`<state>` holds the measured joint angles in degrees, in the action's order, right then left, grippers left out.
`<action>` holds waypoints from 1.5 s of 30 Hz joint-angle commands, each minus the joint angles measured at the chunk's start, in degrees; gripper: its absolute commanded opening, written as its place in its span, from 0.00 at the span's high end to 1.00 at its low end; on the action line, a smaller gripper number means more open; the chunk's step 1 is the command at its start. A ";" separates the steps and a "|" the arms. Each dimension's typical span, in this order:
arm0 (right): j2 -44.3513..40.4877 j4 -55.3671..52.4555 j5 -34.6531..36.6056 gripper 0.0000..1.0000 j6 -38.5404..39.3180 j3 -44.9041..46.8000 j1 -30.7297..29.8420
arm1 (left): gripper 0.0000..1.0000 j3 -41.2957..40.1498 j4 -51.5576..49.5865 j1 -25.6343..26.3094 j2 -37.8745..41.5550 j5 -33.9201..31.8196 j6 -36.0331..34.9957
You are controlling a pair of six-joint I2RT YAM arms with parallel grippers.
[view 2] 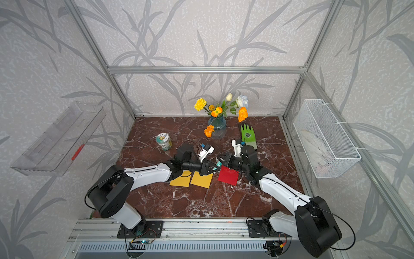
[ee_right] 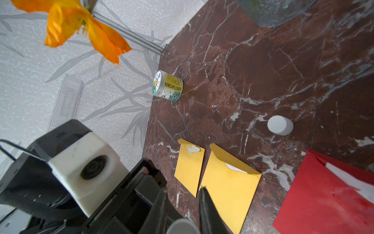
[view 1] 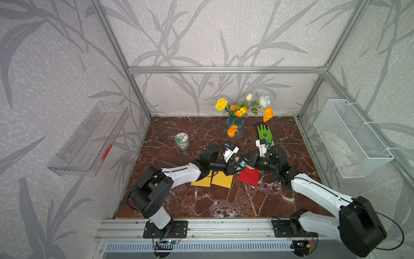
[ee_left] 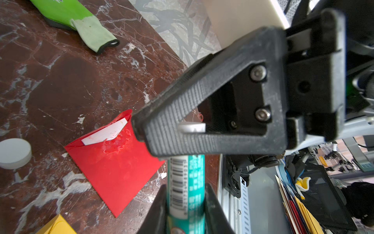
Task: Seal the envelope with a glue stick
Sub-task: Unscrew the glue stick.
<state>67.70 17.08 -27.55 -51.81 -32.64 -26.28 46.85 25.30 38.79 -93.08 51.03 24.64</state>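
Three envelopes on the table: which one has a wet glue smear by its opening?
The red envelope, glossy smear under its white insert; the two yellow envelopes show no such smear.

Red envelope [ee_left: 117, 172], teal-banded glue stick [ee_left: 187, 182]

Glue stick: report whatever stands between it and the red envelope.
Only the right tool, shut on the free end of the glue stick near the red envelope; the left tool holds its body. The white cap stands off to one side.
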 commanded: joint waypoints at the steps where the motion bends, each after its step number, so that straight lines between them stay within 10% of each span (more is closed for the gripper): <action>1: -3.40 7.62 -5.09 0.98 4.12 2.39 0.02 | 0.92 2.22 5.96 -1.58 -0.90 8.68 5.15; 12: -10.64 24.12 -18.40 0.97 4.42 6.51 -0.31 | 0.93 4.08 23.68 -0.48 -4.32 22.67 21.86; 16: -11.95 14.05 -14.48 0.58 7.40 3.82 -0.31 | 0.94 5.03 6.97 -0.29 -1.33 18.01 9.38; 21: -8.12 -4.91 -4.04 0.38 7.75 -3.22 -0.07 | 0.95 5.68 -7.01 -0.11 0.98 3.49 -2.84; 27: -2.82 -11.06 -3.03 0.39 6.47 -6.86 -0.10 | 0.96 3.17 -5.66 -0.04 2.48 -3.71 -4.08; 45: -3.34 -8.84 -1.08 0.85 4.72 -5.26 -0.05 | 0.96 1.85 -2.33 -0.38 1.54 -0.45 -2.57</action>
<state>64.55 7.31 -28.36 -46.89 -37.54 -26.13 49.43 22.26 38.35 -92.20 50.37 22.65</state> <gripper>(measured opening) 0.237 0.240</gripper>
